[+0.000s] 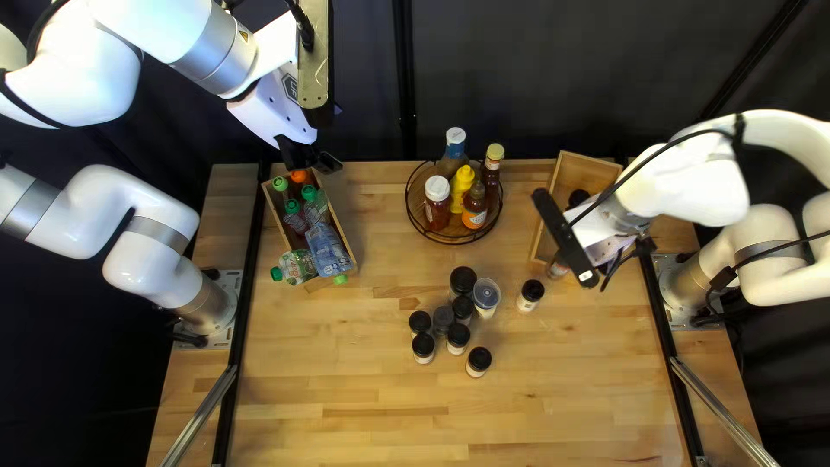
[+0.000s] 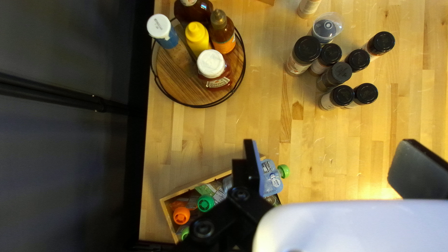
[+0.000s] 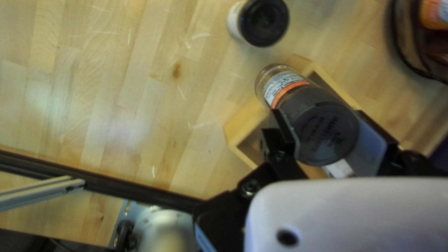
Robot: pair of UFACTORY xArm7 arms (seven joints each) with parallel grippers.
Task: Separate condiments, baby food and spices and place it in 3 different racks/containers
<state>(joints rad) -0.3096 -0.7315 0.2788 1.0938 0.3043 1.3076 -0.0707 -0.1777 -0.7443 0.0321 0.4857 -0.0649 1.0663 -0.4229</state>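
- The left arm [image 1: 156, 270] rises from its base at the surface's left edge, leaves the top left view at its left side, and re-enters higher up.
- Its wrist [image 1: 272, 104] slants down near the surface's far left corner.
- The left gripper [image 1: 311, 157] hangs raised, its jaws spread wide apart.
- The right arm [image 1: 765, 268] bends out past the right side of the top left view and returns inward, its forearm [image 1: 774, 143] above its base.
- The right gripper [image 1: 596, 229] angles down over the surface's far right part, its jaws closed partway, with a gap between them.
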